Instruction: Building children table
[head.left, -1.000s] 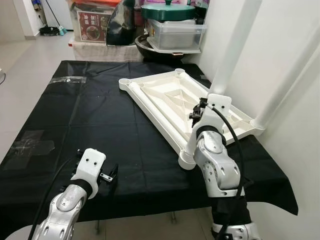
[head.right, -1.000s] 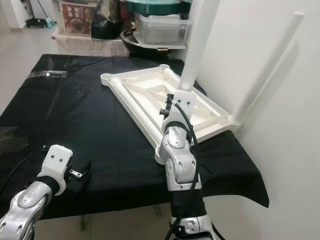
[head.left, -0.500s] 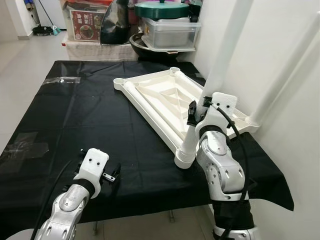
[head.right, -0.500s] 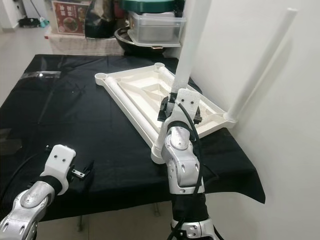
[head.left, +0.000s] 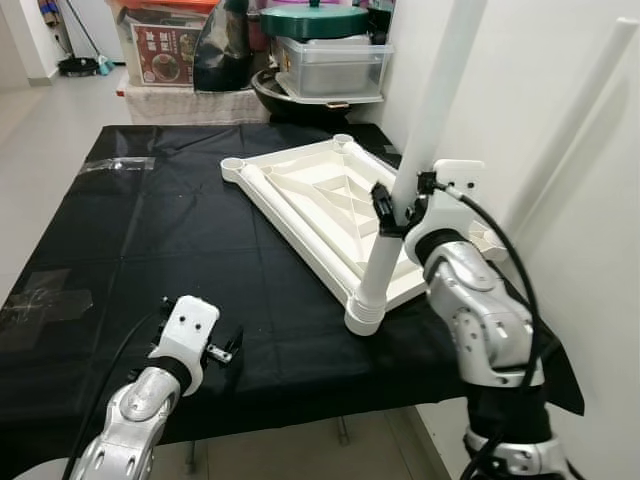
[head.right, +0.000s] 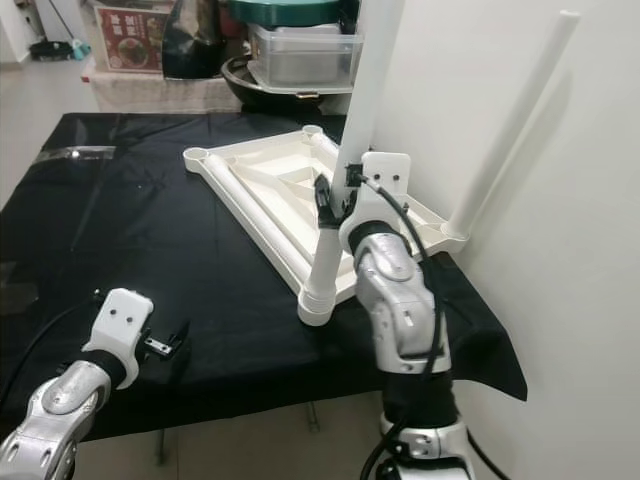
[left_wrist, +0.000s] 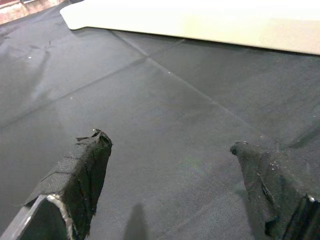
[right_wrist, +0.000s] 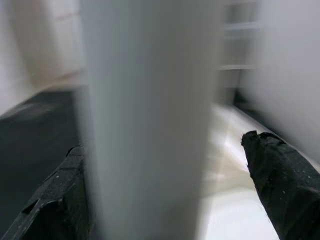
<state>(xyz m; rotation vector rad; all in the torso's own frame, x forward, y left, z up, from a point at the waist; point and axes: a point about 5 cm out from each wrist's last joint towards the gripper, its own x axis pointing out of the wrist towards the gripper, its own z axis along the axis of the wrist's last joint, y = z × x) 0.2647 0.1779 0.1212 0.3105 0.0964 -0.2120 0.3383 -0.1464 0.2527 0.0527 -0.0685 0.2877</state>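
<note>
While astride the white leg with fingers spread, right tool near the cloth's wall-side edge.

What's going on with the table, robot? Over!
Right gripper around the near white leg, fingers open either side. Leg stands in the corner socket of the upturned tabletop. Left gripper open, idle over the black cloth. Nothing in the way.

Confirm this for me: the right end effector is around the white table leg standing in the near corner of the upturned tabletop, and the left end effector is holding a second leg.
Not quite. The left end effector is open and holds nothing, just above the black cloth, as the left wrist view shows. The rest holds: the right end effector is around the leg in the near corner of the tabletop.
</note>
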